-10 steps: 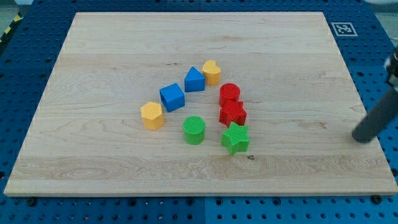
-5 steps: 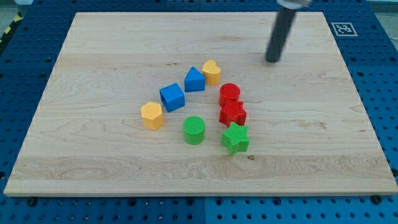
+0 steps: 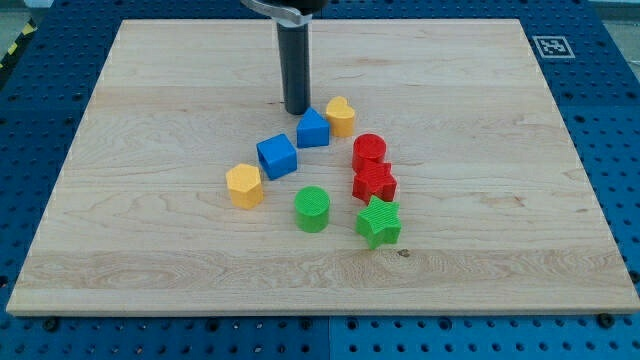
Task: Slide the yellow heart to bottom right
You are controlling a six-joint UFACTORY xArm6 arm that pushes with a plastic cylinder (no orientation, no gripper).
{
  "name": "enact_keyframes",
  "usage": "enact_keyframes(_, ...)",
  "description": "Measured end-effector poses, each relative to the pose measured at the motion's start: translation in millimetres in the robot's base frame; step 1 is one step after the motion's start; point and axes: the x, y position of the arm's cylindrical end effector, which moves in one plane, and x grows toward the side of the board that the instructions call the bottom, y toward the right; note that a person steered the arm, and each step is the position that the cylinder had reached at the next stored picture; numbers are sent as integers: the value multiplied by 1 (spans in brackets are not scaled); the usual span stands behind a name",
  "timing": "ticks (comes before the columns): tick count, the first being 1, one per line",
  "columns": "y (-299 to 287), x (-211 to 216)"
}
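Approach step: my tip, a bare rod with nothing to open or hold, stands toward the table's top edge, just left of the yellow heart and above the blue triangular block. The heart lies near the table's centre, well apart from the bottom right corner. The next move probably calls for contact on the heart's upper left side, steering past the red cylinder.

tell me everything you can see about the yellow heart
The yellow heart is a small smooth, plastic-looking block lying flat on the wooden board, above centre. Its left side meets the blue block; the red cylinder sits apart, lower right. My tip stands to its left, not touching it.
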Motion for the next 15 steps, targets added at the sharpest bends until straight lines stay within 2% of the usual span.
enact_keyframes(2, 67, 7)
enact_keyframes(5, 56, 17)
enact_keyframes(7, 66, 66)
enact_keyframes(8, 88, 72)
enact_keyframes(11, 62, 48)
enact_keyframes(15, 177, 56)
